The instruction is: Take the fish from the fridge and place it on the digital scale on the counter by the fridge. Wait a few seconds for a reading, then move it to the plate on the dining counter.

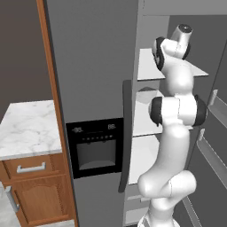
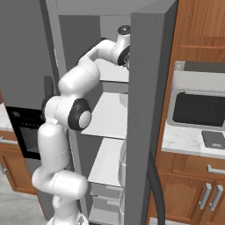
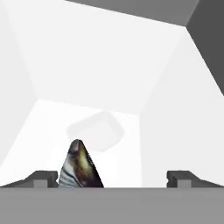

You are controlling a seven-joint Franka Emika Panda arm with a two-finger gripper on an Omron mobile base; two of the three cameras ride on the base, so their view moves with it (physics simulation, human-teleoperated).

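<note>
The grey fridge [image 1: 93, 66] stands with its right door [image 2: 147, 110] swung open, and my arm reaches in at the upper white shelf [image 2: 112, 74]. In the hand view the fish [image 3: 80, 168] shows as a dark, mottled pointed end rising from the shelf floor. It lies between my fingertips, close to the left one [image 3: 43, 178]. My gripper [image 3: 113, 178] is open, its tips wide apart and not touching the fish. The digital scale [image 2: 214, 139] is a flat grey slab on the marble counter right of the fridge. The plate and the dining counter are out of view.
A faint pale rounded dish shape [image 3: 96, 131] lies on the shelf behind the fish. White fridge walls close in on both sides. A microwave [image 2: 197, 107] stands behind the scale. Door bins [image 1: 213, 146] line the open door. A marble counter with drawers [image 1: 26, 128] sits left of the fridge.
</note>
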